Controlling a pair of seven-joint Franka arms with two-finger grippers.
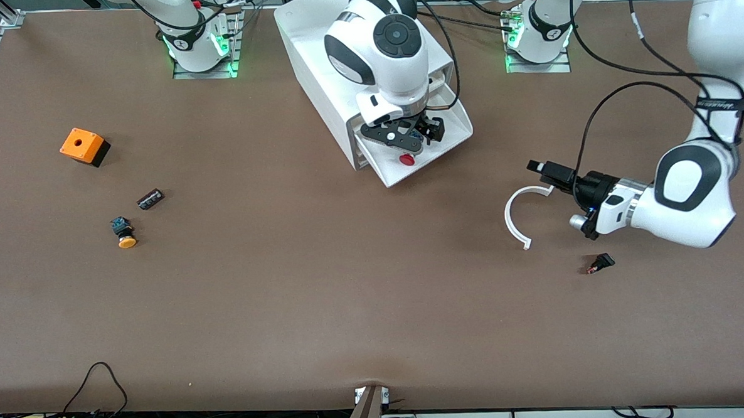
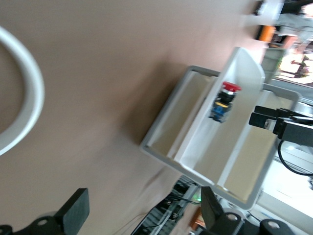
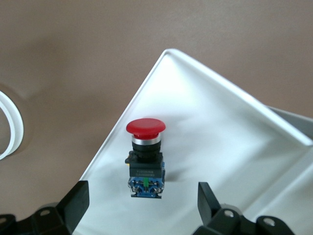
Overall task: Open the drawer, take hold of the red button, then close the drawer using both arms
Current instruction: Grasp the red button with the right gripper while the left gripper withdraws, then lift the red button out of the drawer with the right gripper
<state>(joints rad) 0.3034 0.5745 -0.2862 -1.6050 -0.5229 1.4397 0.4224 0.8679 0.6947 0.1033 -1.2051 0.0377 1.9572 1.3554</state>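
Note:
The white cabinet [image 1: 315,67] stands at the middle of the table near the arms' bases. Its drawer [image 1: 453,133] is pulled out toward the front camera. The button [image 1: 407,160], red cap on a dark blue-black body, lies on its side in the drawer [image 3: 210,147] near the front rim. My right gripper [image 1: 430,130] hangs open over the drawer, and the button [image 3: 145,152] sits just ahead of its spread fingers [image 3: 73,203]. My left gripper [image 1: 540,176] is open and empty high over the table toward the left arm's end, beside a white arc [image 1: 510,218]. The left wrist view shows the drawer [image 2: 220,147] and button [image 2: 225,100] from the side.
An orange box [image 1: 82,146], a dark brown cylinder [image 1: 150,198] and an orange-yellow-capped button [image 1: 124,233] lie toward the right arm's end. A small black part [image 1: 600,264] lies nearer the front camera than the left gripper. The white arc [image 2: 29,88] lies flat on the table.

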